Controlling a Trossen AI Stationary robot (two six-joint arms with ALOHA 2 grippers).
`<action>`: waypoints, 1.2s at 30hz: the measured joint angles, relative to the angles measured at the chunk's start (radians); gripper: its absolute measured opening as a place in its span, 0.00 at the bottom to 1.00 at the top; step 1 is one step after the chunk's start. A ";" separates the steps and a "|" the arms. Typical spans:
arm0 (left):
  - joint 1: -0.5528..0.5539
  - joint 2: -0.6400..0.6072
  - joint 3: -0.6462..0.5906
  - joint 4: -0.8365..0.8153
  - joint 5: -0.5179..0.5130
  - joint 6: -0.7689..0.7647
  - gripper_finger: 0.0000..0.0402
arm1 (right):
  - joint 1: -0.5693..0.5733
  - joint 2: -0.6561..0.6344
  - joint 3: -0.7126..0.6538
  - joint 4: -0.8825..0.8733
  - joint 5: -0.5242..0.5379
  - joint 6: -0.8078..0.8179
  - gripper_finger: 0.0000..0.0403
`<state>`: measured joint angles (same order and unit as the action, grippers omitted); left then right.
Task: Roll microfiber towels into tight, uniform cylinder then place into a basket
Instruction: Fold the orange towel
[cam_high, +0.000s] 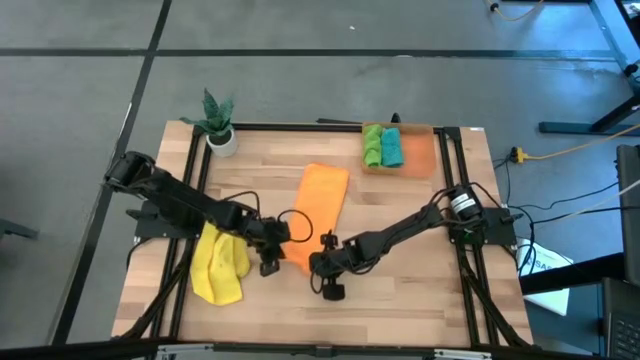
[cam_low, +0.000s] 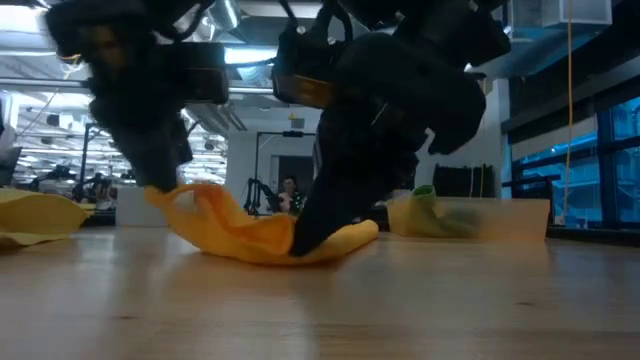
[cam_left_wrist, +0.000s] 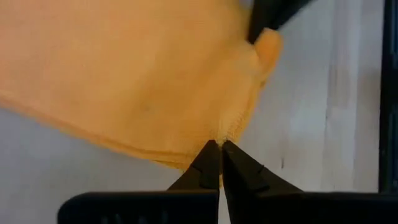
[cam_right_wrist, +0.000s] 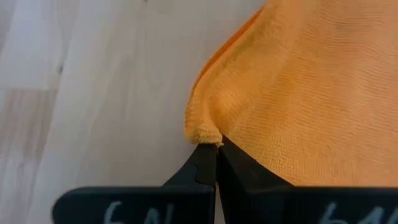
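A crumpled yellow towel (cam_high: 219, 266) lies at the table's left, and beside it the left gripper (cam_high: 283, 234) is pinched tight on one near corner of the soft, long orange towel (cam_high: 318, 208), the right gripper (cam_high: 318, 262) clamped likewise on the other. Rolled green (cam_high: 372, 146) and teal (cam_high: 392, 147) cylinders sit in the translucent orange basket (cam_high: 422, 155) far right. Only the wrist views show the terry weave, and only the low view shows the lifted edge sagging between both grippers.

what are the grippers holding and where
Both hold the orange towel at its near end: left gripper pinches one corner, right gripper the other.
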<state>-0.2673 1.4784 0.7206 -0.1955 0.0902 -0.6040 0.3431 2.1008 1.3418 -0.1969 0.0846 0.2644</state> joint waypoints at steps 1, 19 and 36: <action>0.010 0.000 0.019 -0.033 0.006 -0.015 0.00 | 0.000 -0.005 0.000 -0.008 -0.002 0.000 0.01; 0.067 0.000 0.111 -0.264 -0.032 -0.123 0.00 | -0.006 -0.076 0.002 -0.072 0.110 0.349 0.01; 0.122 0.035 0.113 -0.192 -0.167 -0.082 0.00 | -0.026 -0.106 0.003 -0.261 0.254 0.593 0.01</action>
<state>-0.1458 1.5130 0.8333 -0.3876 -0.0770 -0.6859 0.3168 1.9945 1.3449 -0.4581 0.3383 0.8571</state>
